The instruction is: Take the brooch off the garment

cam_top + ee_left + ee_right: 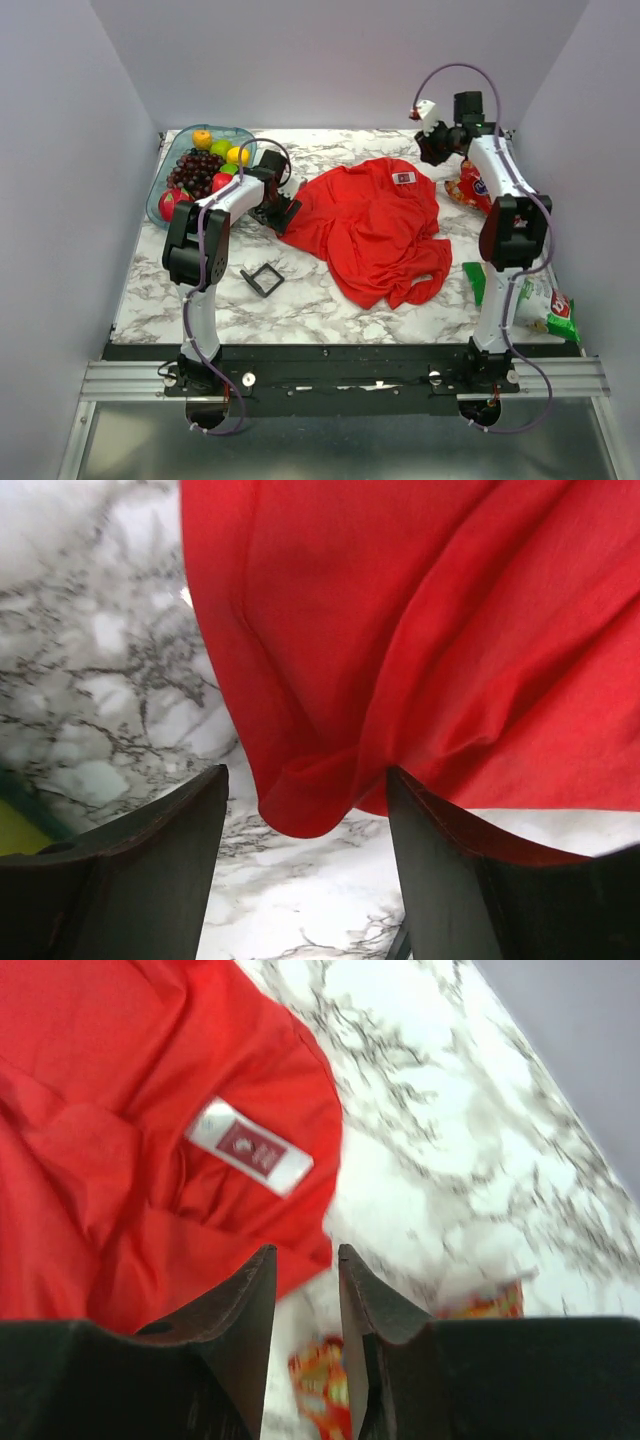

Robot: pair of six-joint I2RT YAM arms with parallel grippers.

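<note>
Bowl [153,200]: glassy, heaped with grapes and round fruit, far left.
Left gripper [305,780]: dark jaws spread wide either side of a rounded fold at the shirt's left edge, gripping nothing.
Frame [262,279]: black, square, open, flat on marble.
Shirt [375,230]: soft red cloth, rumpled, mid-table; tag end toward the back wall, long axis back to front.
Tag [250,1147]: white with a red square, clear from the right wrist and from above.
Brooch: not made out in any view.
Right gripper [300,1255]: narrow gap, nothing in it, over the collar edge.
</note>
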